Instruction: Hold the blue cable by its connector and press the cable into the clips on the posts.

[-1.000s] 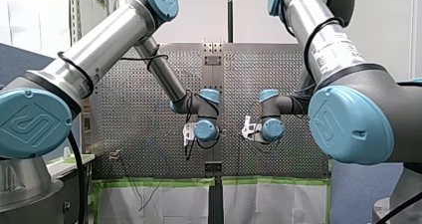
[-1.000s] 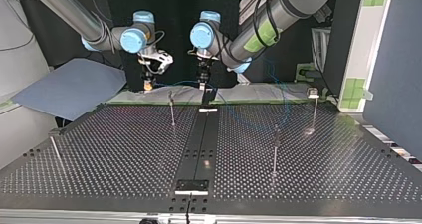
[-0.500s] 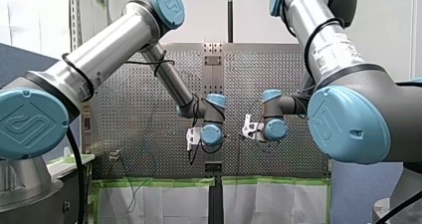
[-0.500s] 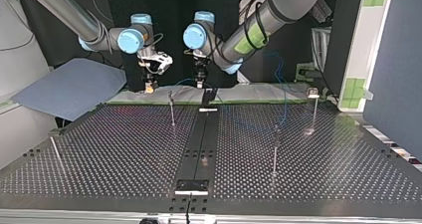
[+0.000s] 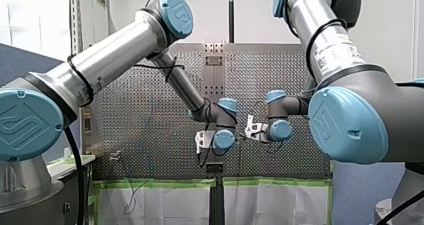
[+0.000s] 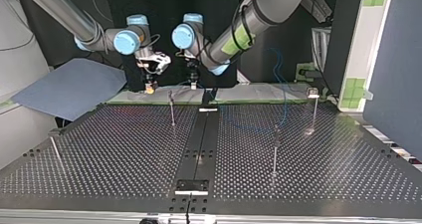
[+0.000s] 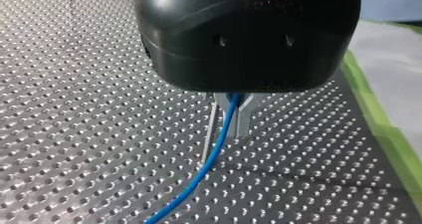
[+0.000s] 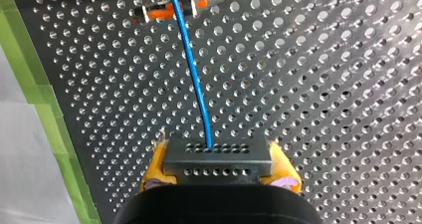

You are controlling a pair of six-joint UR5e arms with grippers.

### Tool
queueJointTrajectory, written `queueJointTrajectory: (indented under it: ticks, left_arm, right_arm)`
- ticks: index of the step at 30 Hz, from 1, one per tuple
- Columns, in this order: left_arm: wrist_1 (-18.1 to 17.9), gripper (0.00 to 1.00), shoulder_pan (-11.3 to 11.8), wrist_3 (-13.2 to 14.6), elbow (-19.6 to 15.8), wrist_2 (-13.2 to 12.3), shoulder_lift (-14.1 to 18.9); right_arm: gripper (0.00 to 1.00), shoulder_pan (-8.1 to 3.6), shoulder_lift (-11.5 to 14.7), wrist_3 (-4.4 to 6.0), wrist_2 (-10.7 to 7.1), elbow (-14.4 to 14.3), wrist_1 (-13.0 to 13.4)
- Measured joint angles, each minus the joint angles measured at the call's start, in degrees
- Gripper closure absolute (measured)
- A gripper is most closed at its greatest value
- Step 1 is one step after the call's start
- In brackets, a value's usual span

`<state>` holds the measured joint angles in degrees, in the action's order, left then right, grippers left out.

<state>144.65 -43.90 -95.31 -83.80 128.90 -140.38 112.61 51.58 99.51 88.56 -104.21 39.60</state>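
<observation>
In right pincer (image 8: 219,160): connector (image 8: 218,165) clamped | blue cable (image 8: 192,70) runs to left pincer (image 8: 177,8), grip unclear

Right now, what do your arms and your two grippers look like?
My left arm and my right arm are shiny silver tubes with round light-blue joint caps and black cables looped around them. My right arm carries a printed label. My left gripper is black with thin metal fingers; my right gripper is black with yellow pads.
</observation>
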Motion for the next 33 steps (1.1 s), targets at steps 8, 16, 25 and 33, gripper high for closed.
queueJointTrajectory:
  ticks: [8,16,25,33]
  left_arm:
    - [-2.24,1.00,-1.05,0.25,1.06,3.95,-0.34]
    - [-4.64,1.00,-1.87,0.58,1.22,6.42,-1.53]
    - [-3.33,1.00,-2.48,0.64,4.67,5.29,-5.47]
    - [-2.65,1.00,-2.83,0.30,8.87,3.92,-7.09]
  right_arm:
    - [1.00,-2.43,-1.40,0.12,-4.41,0.22,0.02]
    - [1.00,-4.94,-3.26,-0.19,-8.61,1.37,-0.04]
    - [1.00,-7.47,-3.39,-1.43,-13.09,1.92,0.02]
    - [1.00,-8.48,-3.43,-3.00,-17.10,2.14,0.45]
